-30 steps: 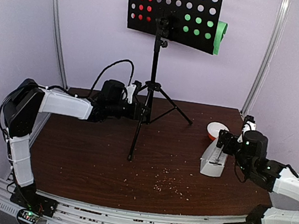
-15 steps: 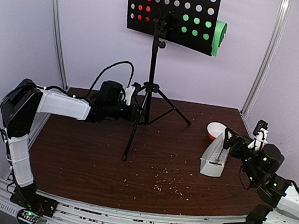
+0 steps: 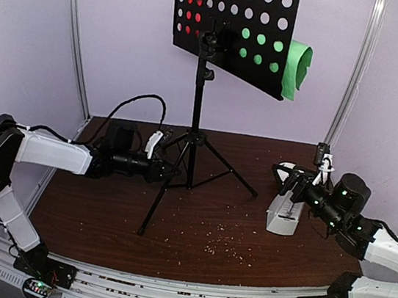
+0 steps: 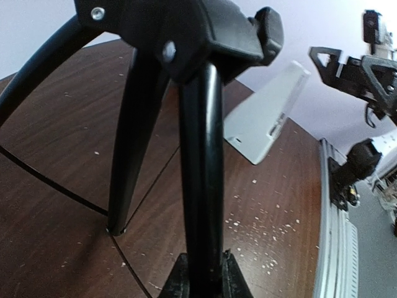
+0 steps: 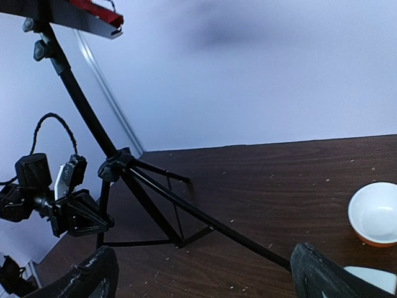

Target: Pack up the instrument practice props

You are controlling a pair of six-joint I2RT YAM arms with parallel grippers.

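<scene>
A: Left side?
B: Clamps the left tool (image 4: 201,276) tight on one tripod leg of the black music stand (image 3: 197,112), low above the worktop (image 3: 211,221).
A: Right?
B: Holds the right tool (image 5: 205,279) spread wide, gripping nothing, near the white metronome (image 3: 285,209) on the worktop.
A: Packed so far?
B: Seemingly nothing. Shows the green sheet (image 3: 297,66) and red sheet (image 5: 99,13) up on the stand's desk, tripod spread, metronome out. Leaves sheets, folding and stowing to do.
</scene>
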